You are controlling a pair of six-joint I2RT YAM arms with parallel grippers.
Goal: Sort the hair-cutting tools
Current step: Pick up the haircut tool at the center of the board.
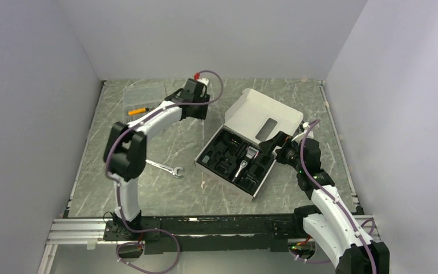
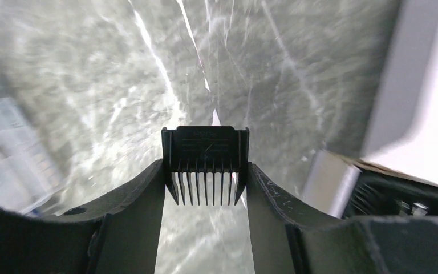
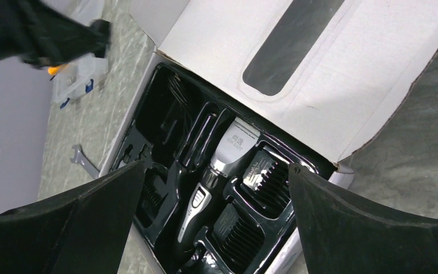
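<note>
My left gripper (image 2: 205, 171) is shut on a small black comb attachment (image 2: 205, 149), teeth pointing toward the camera, held above the marble table. In the top view it (image 1: 199, 107) is at the far middle, left of the box lid. My right gripper (image 3: 215, 168) is open and empty above the box's black tray (image 3: 165, 114); in the top view it (image 1: 266, 147) is at the tray's right edge. The black-and-silver clipper (image 3: 219, 165) lies in the tray's middle slot (image 1: 244, 165). Two more comb attachments (image 3: 268, 180) (image 3: 236, 228) sit in slots to its right.
The white box lid (image 1: 260, 114) stands open behind the tray. A silver open-end wrench (image 1: 165, 168) lies on the table left of the box. A clear plastic container (image 1: 144, 94) holding an orange-handled tool (image 1: 138, 111) sits at the far left.
</note>
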